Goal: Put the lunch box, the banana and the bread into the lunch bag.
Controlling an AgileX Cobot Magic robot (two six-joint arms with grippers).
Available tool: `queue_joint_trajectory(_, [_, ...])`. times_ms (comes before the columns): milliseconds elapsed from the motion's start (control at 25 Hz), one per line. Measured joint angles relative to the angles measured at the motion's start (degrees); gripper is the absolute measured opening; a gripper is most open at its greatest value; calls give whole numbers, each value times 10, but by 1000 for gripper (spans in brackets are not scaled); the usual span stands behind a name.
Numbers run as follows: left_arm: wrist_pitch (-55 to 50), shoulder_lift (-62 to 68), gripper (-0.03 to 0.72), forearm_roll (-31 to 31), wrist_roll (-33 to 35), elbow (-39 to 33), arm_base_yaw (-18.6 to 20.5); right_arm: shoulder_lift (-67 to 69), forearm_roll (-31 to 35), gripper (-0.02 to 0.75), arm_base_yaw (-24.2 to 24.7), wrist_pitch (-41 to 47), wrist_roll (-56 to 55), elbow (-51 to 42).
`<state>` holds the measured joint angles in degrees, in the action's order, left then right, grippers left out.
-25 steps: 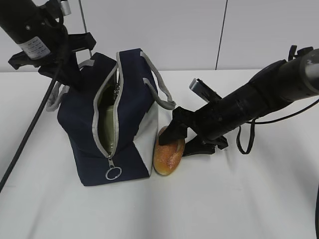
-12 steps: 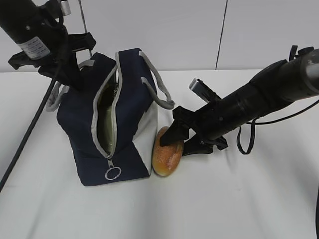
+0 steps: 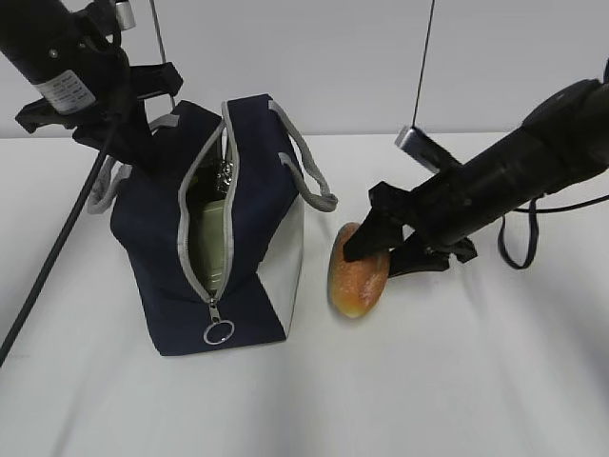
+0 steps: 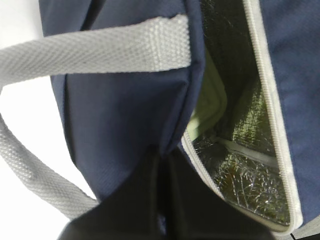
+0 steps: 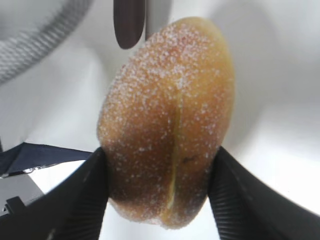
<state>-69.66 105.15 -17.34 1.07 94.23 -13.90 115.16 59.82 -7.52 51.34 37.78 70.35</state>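
The navy lunch bag stands on the table with its zipper open. Inside it the lunch box's sage-green lid shows against the silver lining, and the lid also shows in the left wrist view. My left gripper is shut on the bag's navy fabric beside the opening. The golden-brown bread is a short way right of the bag. My right gripper is shut on it, its pads pressing both sides of the bread. The banana is out of view.
The zipper's metal ring pull hangs at the bag's front bottom. A grey handle loops out toward the bread. The white table stretches in front and to the right. A wall stands behind.
My right gripper has closed on the bread and drawn it right, away from the bag's white side panel that it leaned against. The left gripper has kept its hold.
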Motion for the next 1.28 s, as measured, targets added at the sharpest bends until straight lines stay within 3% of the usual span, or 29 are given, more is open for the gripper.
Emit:
queue_joint_trajectory(360, [0,0,0,0,0,0,0,-82,-30,446,53,7,-23,0])
queue_joint_trajectory(440, [0,0,0,0,0,0,0,-101,-2,445,53,20,-18,0])
queue_joint_trajectory(640, [0,0,0,0,0,0,0,-127,153,445,47,104,37,0])
queue_joint_trajectory(840, [0,0,0,0,0,0,0,-131,201,445,9,125,49,6])
queue_joint_trajectory(1080, [0,0,0,0,0,0,0,-131,198,445,-64,89,52,64])
queue_joint_trajectory(1280, [0,0,0,-1,0,0,0,-111,168,445,-93,58,30,114])
